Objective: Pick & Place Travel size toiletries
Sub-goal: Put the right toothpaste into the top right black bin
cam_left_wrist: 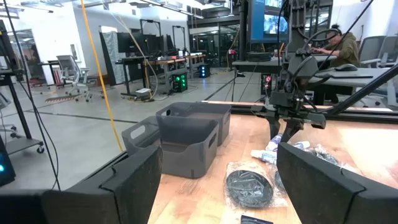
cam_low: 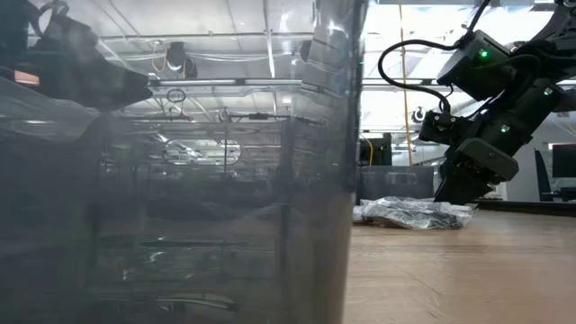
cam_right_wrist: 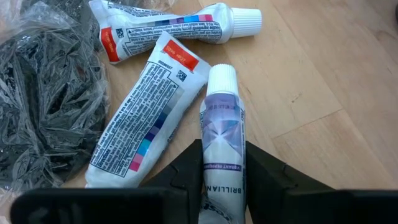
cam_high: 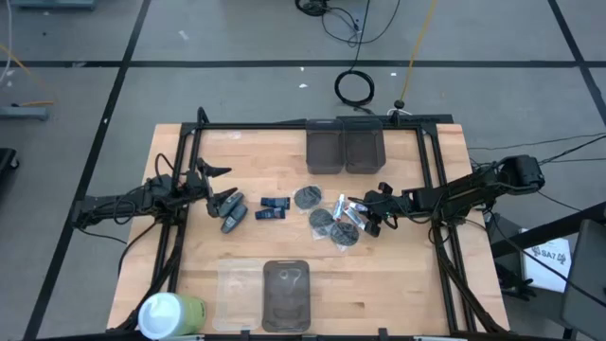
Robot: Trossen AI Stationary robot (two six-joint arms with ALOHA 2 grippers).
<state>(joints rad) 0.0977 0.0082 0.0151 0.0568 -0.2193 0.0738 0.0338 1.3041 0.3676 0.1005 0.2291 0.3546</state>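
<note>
- Toiletries lie in a heap [cam_high: 339, 224] on the bench [cam_high: 407, 275], right of its middle. The right gripper [cam_high: 371, 218] is at the heap's right side, low over the wood.
- Its two fingers are clamped on a small white tube [cam_right_wrist: 222, 155] with a white cap. The tube sticks out between them, just above the wood.
- Two more white tubes lie flat on the bench close by. The near tube [cam_right_wrist: 146, 115] sits just beside the held one, and the far tube [cam_right_wrist: 177, 26] lies beyond it.
- A crinkly dark packet [cam_right_wrist: 46, 93] is next to them on the heap side.
- Bare wood stretches from the heap to the bench's right edge and front edge.
- Two grey bins [cam_high: 344, 149] stand side by side at the back edge, a little way behind the heap.
- Two dark blue packs [cam_high: 273, 207] lie left of the heap, near the middle of the bench.
- The left gripper [cam_high: 216, 187] waits near the left edge with its fingers wide apart, holding nothing. A grey bottle [cam_high: 230, 213] lies just in front of it.
- A clear tray [cam_high: 262, 296] sits at the front edge, and a white-and-green can [cam_high: 170, 315] stands at the front left corner.
</note>
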